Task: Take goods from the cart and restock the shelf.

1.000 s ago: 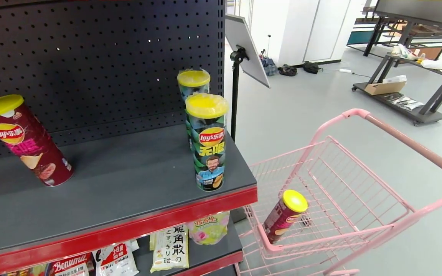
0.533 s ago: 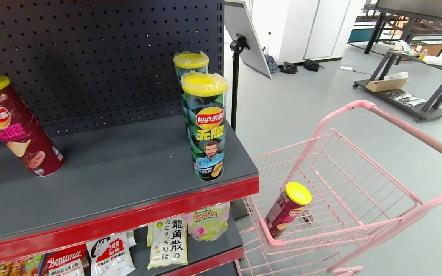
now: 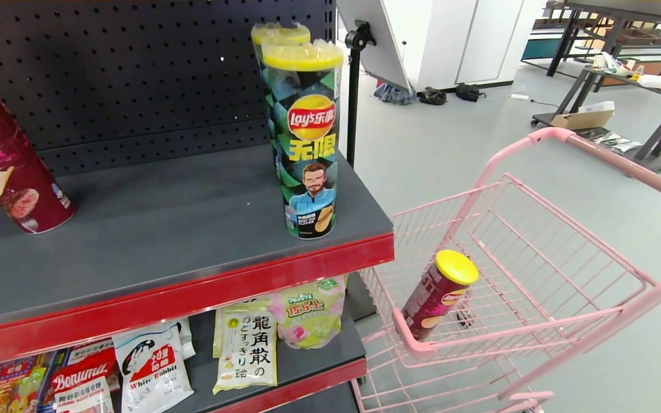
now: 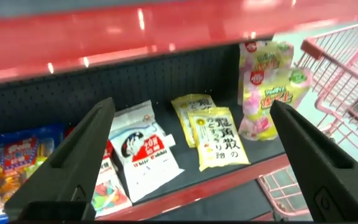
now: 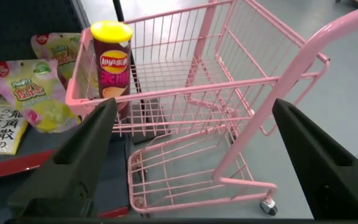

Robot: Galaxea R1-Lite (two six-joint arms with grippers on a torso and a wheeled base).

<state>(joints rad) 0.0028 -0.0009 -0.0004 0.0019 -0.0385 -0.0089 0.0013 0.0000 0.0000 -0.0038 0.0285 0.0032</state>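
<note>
at the shelf front, the left gripper (image 4: 191,106) is held low, under the red edge of the upper shelf (image 3: 164,229), and faces the snack bags (image 4: 219,137) lying on the lower board. its two fingers are spread wide with nothing between them. the right gripper (image 5: 194,102) is held lower and to the right, facing the pink cart (image 5: 247,140). its fingers are likewise spread wide and grip nothing.

one maroon can (image 3: 440,292) remains in the cart (image 3: 406,330). it stands on its base in the basket corner nearest the shelf, against the wire wall, yellow lid up. its long axis is upright or nearly so: the head view shows it leaning with the lid away from the shelf, while the right wrist view shows it straight.

on the upper shelf, a green can (image 3: 307,143) stands upright at the right front corner, with a second green can (image 3: 267,34) just behind it. a maroon shelf can (image 3: 9,166) stands well apart at the left, lid up.
</note>
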